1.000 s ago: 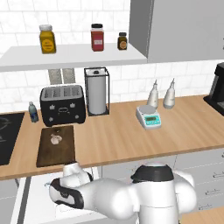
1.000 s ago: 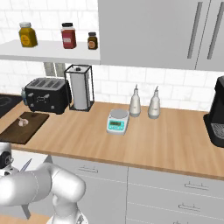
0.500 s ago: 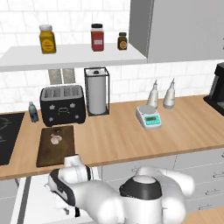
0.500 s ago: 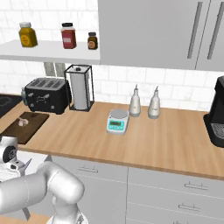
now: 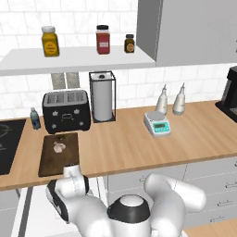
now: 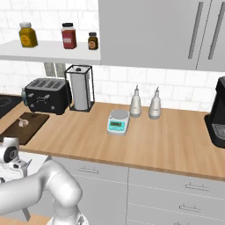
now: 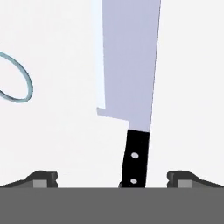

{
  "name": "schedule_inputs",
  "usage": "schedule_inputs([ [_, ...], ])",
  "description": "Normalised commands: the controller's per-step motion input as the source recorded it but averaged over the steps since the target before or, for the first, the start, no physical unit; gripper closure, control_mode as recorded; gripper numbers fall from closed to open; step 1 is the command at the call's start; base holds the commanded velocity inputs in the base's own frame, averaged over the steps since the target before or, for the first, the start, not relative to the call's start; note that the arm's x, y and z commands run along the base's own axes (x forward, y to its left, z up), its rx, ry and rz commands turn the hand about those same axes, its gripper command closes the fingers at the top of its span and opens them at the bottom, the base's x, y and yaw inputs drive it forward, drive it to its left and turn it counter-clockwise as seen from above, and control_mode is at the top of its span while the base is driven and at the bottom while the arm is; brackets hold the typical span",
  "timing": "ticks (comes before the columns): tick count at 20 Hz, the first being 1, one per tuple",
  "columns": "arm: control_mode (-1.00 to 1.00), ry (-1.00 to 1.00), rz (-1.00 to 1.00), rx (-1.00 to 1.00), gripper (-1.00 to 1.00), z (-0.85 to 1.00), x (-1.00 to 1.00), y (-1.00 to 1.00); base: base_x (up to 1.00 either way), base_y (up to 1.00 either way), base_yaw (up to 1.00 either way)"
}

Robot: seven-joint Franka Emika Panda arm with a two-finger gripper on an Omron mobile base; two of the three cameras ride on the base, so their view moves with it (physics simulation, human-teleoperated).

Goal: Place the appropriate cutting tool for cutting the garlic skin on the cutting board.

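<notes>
Your gripper (image 7: pixel 112 179) hangs over the knife (image 7: pixel 131 87) with jaws wide apart, handle between the fingertips (image 7: pixel 43 178) but untouched. The knife lies in a white drawer — close off-centre and it twists loose before reaching the cutting board (image 5: pixel 59 154) beside the garlic (image 5: pixel 59 146).

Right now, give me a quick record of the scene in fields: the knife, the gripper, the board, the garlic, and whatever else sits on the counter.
knife: lies on a white surface, black handle toward the hand, handle between the fingertips
gripper: open, fingertips apart on either side of the handle
cutting board: on the counter in front of the toaster
garlic: on the board
nearby: paper towel holder, kitchen scale
</notes>
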Motion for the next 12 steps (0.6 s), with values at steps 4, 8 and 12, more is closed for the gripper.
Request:
schedule_inputs([
  [4, -1.00, -0.04, 0.00, 0.00, -1.00, -0.36, 0.21, 0.00, 0.00, 0.00, 0.00],
  [8, -1.00, -0.05, 0.01, 0.00, -1.00, -0.26, 0.00, 0.00, 0.00, 0.00, 0.00],
  [12, -1.00, -0.04, 0.00, 0.00, -1.00, -0.28, 0.00, 0.00, 0.00, 0.00, 0.00],
])
